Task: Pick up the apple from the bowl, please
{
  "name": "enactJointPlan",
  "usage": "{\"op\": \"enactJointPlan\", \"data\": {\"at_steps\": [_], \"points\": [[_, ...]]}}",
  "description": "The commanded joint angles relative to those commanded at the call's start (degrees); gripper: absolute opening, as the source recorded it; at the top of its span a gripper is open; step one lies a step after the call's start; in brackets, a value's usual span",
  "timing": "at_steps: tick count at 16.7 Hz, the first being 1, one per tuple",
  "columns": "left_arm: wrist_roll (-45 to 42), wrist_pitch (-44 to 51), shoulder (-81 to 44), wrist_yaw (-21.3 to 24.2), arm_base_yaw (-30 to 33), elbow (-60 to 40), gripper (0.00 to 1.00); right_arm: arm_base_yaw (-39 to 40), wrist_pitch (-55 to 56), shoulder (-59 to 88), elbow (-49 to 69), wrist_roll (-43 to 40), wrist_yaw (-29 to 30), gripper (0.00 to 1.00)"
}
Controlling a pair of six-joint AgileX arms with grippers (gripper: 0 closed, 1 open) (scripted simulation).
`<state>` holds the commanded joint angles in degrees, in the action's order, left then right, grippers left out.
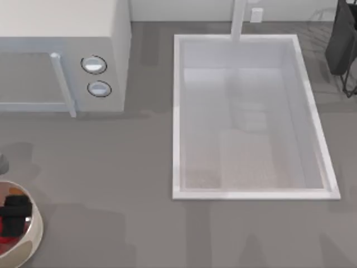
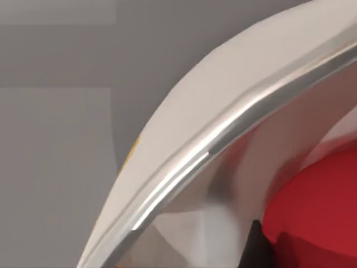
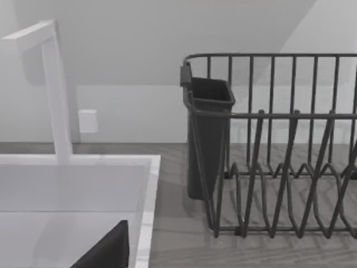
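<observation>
Reaching into the bowl (image 1: 34,237) at the counter's left edge, the left gripper (image 1: 15,215) sits over the apple (image 1: 6,239); jaws' state unclear, perhaps closing. Next: grip firmly, lift straight.

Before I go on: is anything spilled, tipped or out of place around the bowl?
Nothing stands out. The bowl sits upright at the table's left edge, the apple inside it, the left gripper down in the bowl over the apple. The sink holds nothing spilled.

Glossy bowl (image 2: 234,111); smooth apple (image 2: 318,201)
</observation>
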<state>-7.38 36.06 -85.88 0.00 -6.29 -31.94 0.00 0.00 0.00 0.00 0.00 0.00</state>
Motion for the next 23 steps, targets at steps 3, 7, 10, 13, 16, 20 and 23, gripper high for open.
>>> {"op": "enactJointPlan", "data": {"at_steps": [3,7,10,13,16,20,23], "points": [[0.0,0.0,0.0,0.0,0.0,0.0,0.85,0.0,0.0,0.0,0.0,0.0,0.0,1.00],[0.0,0.0,0.0,0.0,0.0,0.0,0.55,0.0,0.0,0.0,0.0,0.0,0.0,1.00],[0.0,0.0,0.0,0.0,0.0,0.0,0.32,0.0,0.0,0.0,0.0,0.0,0.0,1.00],[0.0,0.0,0.0,0.0,0.0,0.0,0.10,0.0,0.0,0.0,0.0,0.0,0.0,1.00],[0.0,0.0,0.0,0.0,0.0,0.0,0.00,0.0,0.0,0.0,0.0,0.0,0.0,1.00],[0.0,0.0,0.0,0.0,0.0,0.0,0.00,0.0,0.0,0.0,0.0,0.0,0.0,1.00],[1.7,3.1,4.2,0.7,0.3,-3.9,0.00,0.0,0.0,0.0,0.0,0.0,0.0,1.00]]}}
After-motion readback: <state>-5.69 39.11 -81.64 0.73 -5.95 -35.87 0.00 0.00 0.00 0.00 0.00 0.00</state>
